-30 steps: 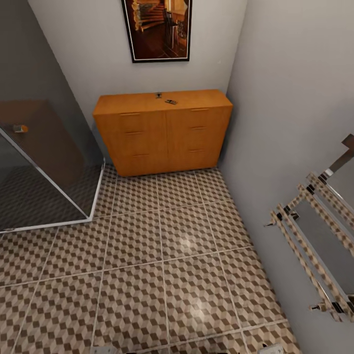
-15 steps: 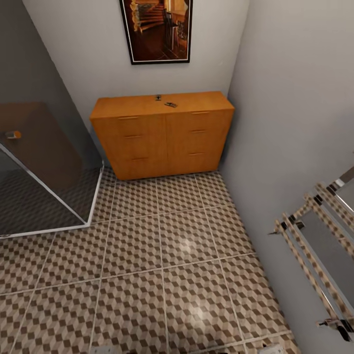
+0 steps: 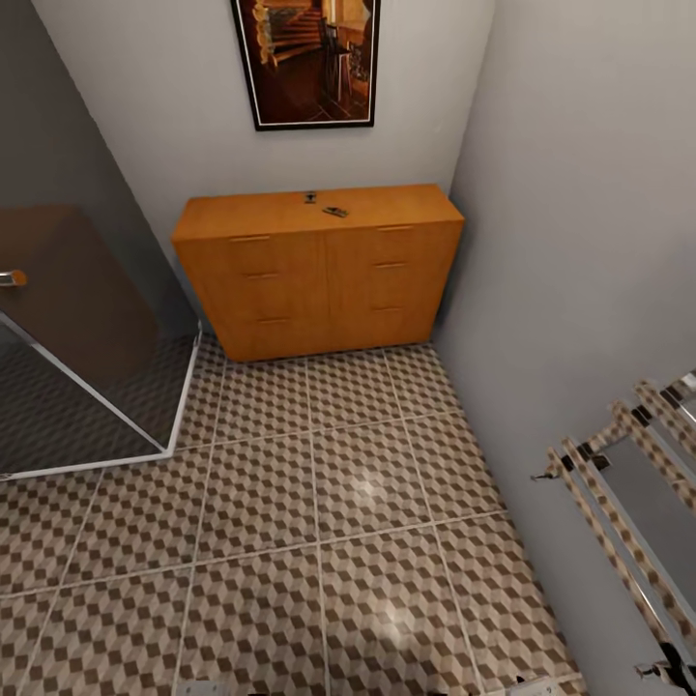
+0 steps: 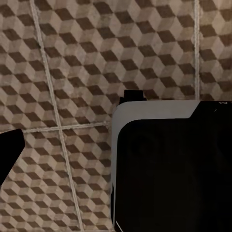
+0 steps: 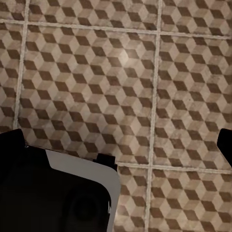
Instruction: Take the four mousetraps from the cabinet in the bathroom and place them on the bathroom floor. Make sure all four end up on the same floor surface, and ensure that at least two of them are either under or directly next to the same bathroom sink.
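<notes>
The orange-brown cabinet stands shut against the far wall in the head view, a few tiles ahead of me. On its flat top lie two small dark mousetraps, one near the back edge and one just right of it. The patterned bathroom floor stretches from me to the cabinet. The bathroom sink is out of view. My left gripper and right gripper hang over the floor tiles with fingers spread wide and nothing between them. Part of my own grey-and-black body sits beneath them.
A glass shower enclosure with a white sill fills the left side. A chrome towel rail juts from the right wall. A framed picture hangs above the cabinet. The strip of floor between shower and right wall leads to the cabinet.
The whole head view has shifted: the cabinet sits slightly lower and larger, and the towel rail and shower have slid outward. The camera has moved toward the cabinet.
</notes>
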